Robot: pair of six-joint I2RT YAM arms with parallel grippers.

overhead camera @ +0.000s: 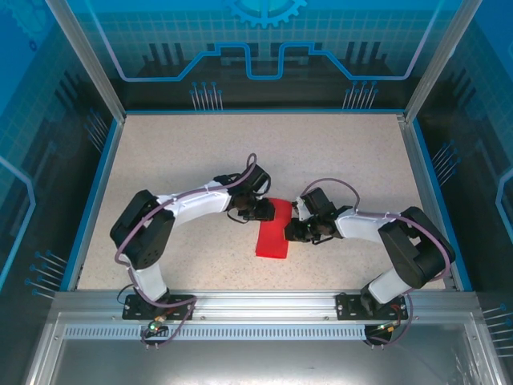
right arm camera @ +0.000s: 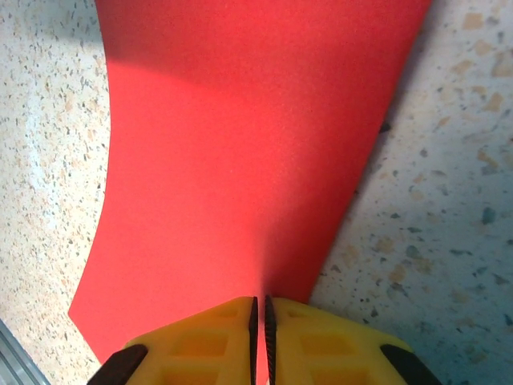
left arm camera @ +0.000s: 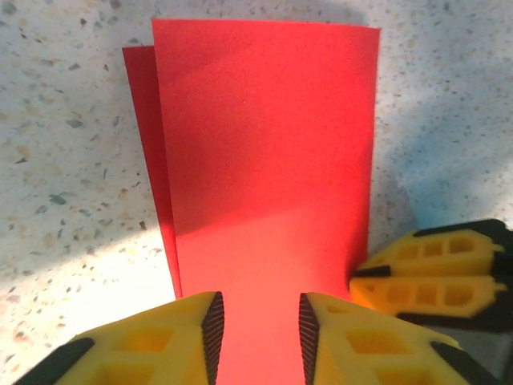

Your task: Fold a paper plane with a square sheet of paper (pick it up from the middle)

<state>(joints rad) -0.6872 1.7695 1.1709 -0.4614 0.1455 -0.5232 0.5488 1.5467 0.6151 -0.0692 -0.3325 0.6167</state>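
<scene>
The square sheet of paper (overhead camera: 272, 233) is bright red and lies folded in half as a long rectangle in the middle of the table. In the left wrist view the sheet (left arm camera: 264, 144) shows two layers, the lower one sticking out along the left. My left gripper (left arm camera: 260, 321) is open at the sheet's far end, its jaws apart over the flat paper. My right gripper (right arm camera: 260, 309) is slightly open at the sheet's right long edge. Its yellow fingers (left arm camera: 433, 273) also show in the left wrist view. A paper plane is out of view.
The speckled tabletop (overhead camera: 176, 160) is ringed by a blue rim (overhead camera: 88, 200) and dark walls with blue patterns. Both arms bend inward over the centre, the left gripper (overhead camera: 263, 210) and the right gripper (overhead camera: 295, 228) close together. Free room lies at the back and the sides.
</scene>
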